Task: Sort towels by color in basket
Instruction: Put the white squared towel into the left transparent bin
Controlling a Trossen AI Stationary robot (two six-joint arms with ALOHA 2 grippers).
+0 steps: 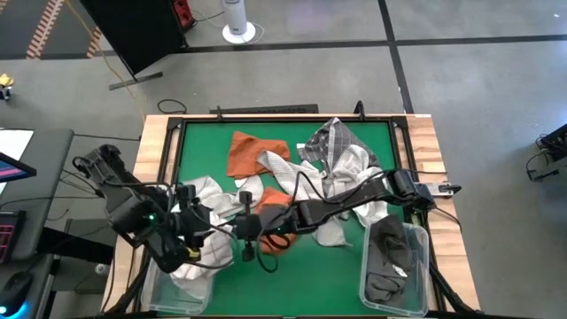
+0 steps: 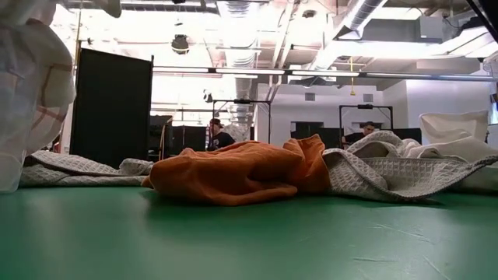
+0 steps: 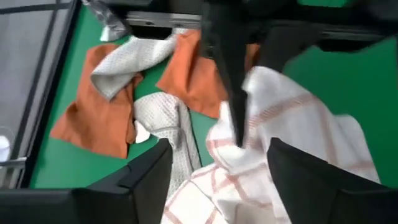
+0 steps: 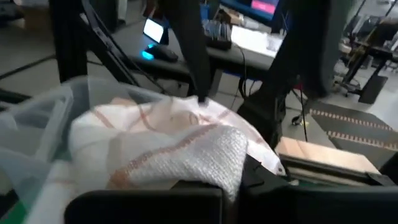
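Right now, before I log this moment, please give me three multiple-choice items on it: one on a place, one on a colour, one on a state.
1. Where do the dark grey cloth towels lie?
A. on a shelf
B. in the clear plastic bin on the right arm's side
C. on the floor

2. What colour is the crumpled towel in the middle of the low view?
A. rust orange
B. blue
C. black

3. The right gripper is:
A. open, holding nothing
B. out of sight
C. shut on the white towel with thin red lines

Key:
B, the high view shows them inside that bin.
A, it is plainly orange.
C, its fingers pinch that cloth.
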